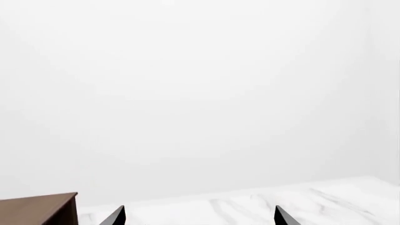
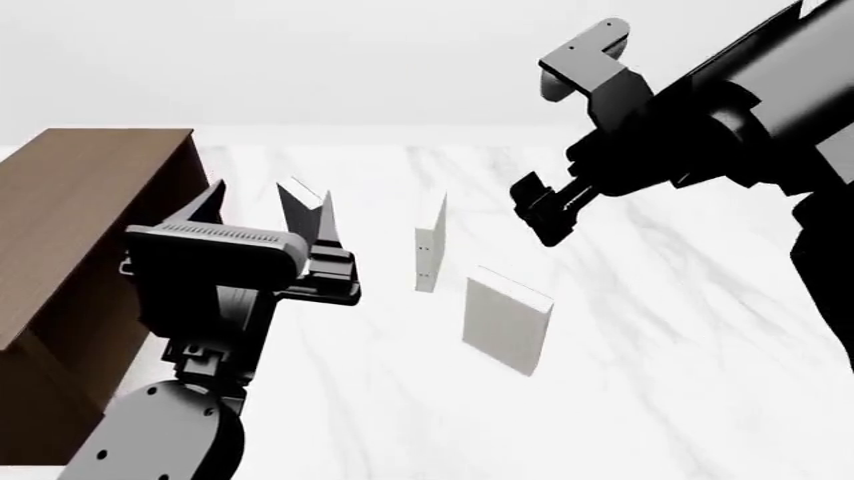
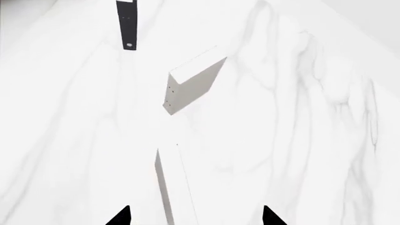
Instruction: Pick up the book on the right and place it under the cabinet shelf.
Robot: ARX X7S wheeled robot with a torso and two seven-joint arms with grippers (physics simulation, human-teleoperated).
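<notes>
The right pincer (image 2: 545, 212) hangs open and empty above the marble surface (image 2: 667, 330), the plain off-white book (image 2: 506, 321) standing on edge below it between the two tips in the wrist view, its broad cover facing the robot. Beside it stands a thin white dotted book (image 2: 429, 243). The left pincer (image 2: 267, 215) is open too, near the brown cabinet (image 2: 80, 220).

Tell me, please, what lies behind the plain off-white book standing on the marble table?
In the head view, behind the book stands a thin white book with small dark dots. The right wrist view shows a black book farther back. The head view shows it partly hidden behind the left gripper.
</notes>
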